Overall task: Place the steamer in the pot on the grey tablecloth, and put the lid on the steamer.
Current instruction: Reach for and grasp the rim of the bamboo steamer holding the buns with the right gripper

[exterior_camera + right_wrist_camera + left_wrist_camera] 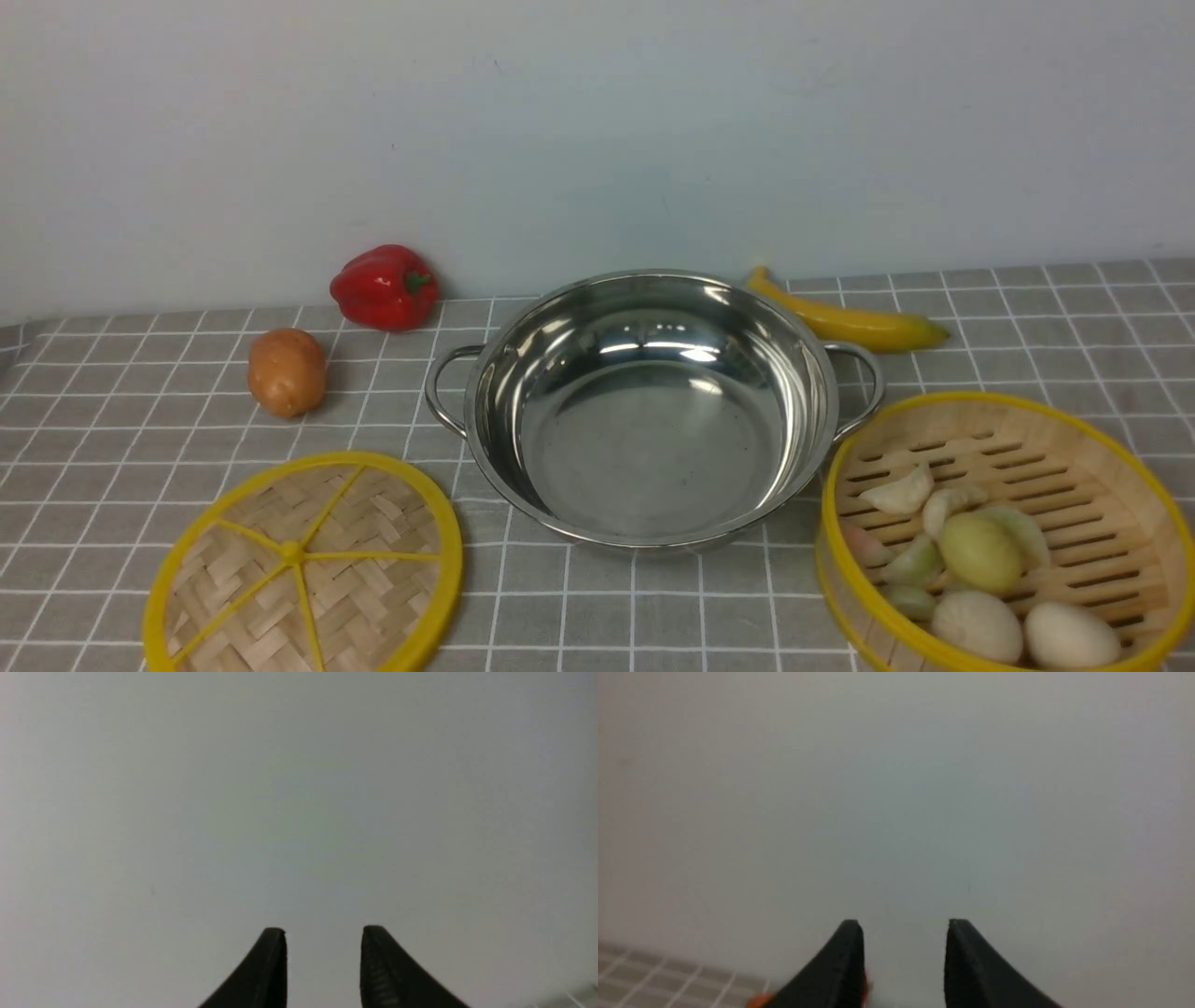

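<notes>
Nothing done yet: steamer (1027,448) and lid (303,565) lie beside the pot (653,448); left claw (903,933) and right claw (322,940) stand part-open, holding nothing.

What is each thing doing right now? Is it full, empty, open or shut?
Pot: empty, upright on the grey tablecloth.
Steamer: beside the pot, uncovered, food inside.
Lid: lying flat on the tablecloth, not on the steamer.
Left pincer: open, holding nothing.
Right pincer: open, holding nothing.

Left pincer (906,924), right pincer (323,928): black, tapered, ribbed.
</notes>
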